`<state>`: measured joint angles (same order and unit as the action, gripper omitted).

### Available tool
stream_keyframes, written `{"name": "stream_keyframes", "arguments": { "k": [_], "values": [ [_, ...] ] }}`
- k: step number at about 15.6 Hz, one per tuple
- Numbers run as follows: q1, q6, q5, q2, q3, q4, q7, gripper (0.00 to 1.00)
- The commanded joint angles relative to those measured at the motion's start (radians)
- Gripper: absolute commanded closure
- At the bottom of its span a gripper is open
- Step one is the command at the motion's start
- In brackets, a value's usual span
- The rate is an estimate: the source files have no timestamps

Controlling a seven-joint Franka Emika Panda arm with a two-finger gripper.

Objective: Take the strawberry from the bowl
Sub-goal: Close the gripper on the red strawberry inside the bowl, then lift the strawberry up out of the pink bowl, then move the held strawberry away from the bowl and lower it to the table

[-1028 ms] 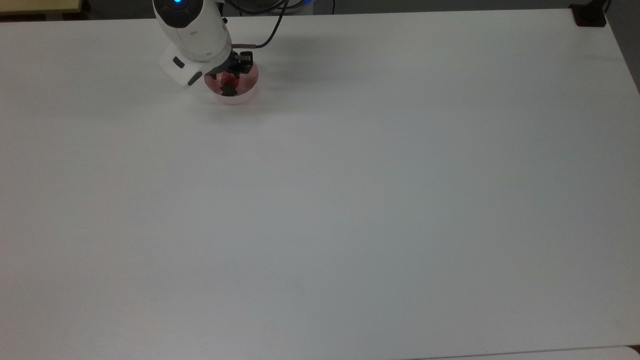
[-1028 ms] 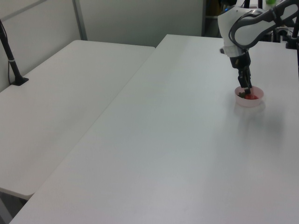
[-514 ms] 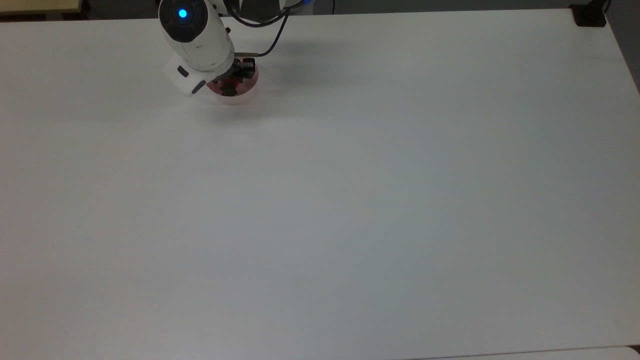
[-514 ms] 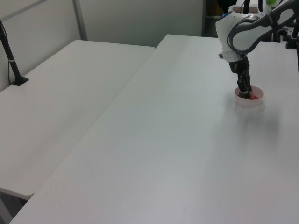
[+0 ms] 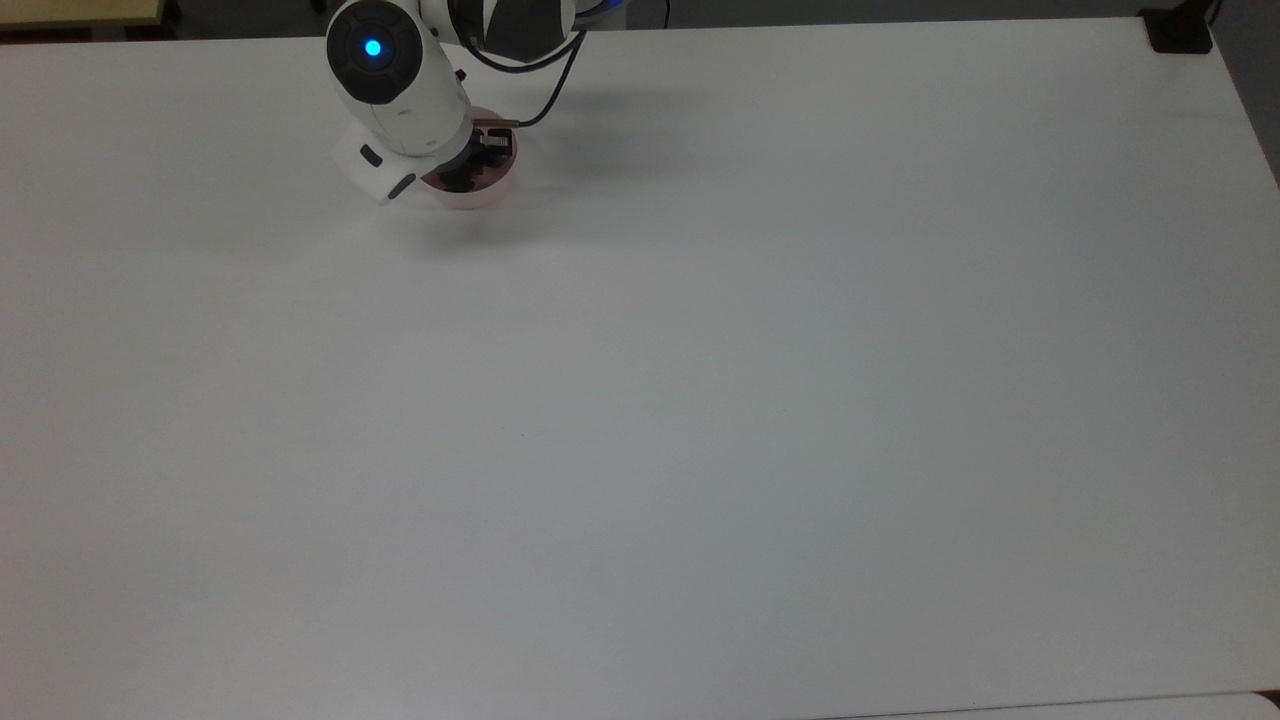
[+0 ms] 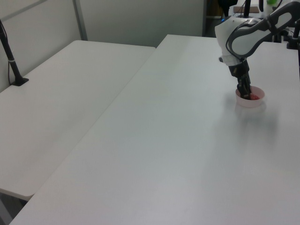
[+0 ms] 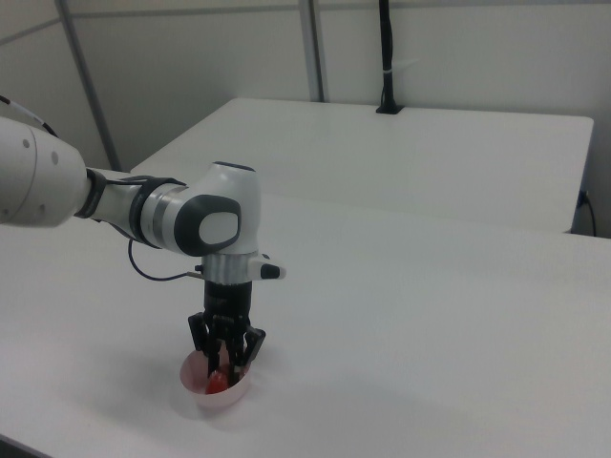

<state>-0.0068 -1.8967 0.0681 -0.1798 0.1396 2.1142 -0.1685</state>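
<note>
Black two-finger gripper (image 7: 226, 367) reaches into a small pale pink plastic bowl (image 7: 204, 396), fingers parted around a glossy red strawberry (image 7: 219, 381). Close gently, then lift toward twelve o'clock, clearing the rim.

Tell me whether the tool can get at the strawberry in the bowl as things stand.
Probably yes. The tool is already down inside the bowl, its fingers spread either side of the strawberry, and nothing else lies in the bowl or beside it to block them.
</note>
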Motion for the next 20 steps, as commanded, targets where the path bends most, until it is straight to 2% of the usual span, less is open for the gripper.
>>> {"name": "stream_keyframes", "arguments": {
  "k": [1, 6, 9, 14, 20],
  "values": [
    [0.011, 0.039, 0.013, 0.052, 0.002, 0.012, 0.030, 0.73],
    [0.008, 0.165, 0.002, 0.092, 0.000, -0.088, 0.015, 0.73],
    [-0.007, 0.174, -0.010, 0.092, 0.002, -0.149, -0.009, 0.73],
    [-0.074, 0.163, -0.011, 0.085, 0.012, -0.203, -0.095, 0.73],
    [-0.189, -0.014, -0.010, 0.007, 0.014, -0.226, -0.195, 0.73]
  ]
}}
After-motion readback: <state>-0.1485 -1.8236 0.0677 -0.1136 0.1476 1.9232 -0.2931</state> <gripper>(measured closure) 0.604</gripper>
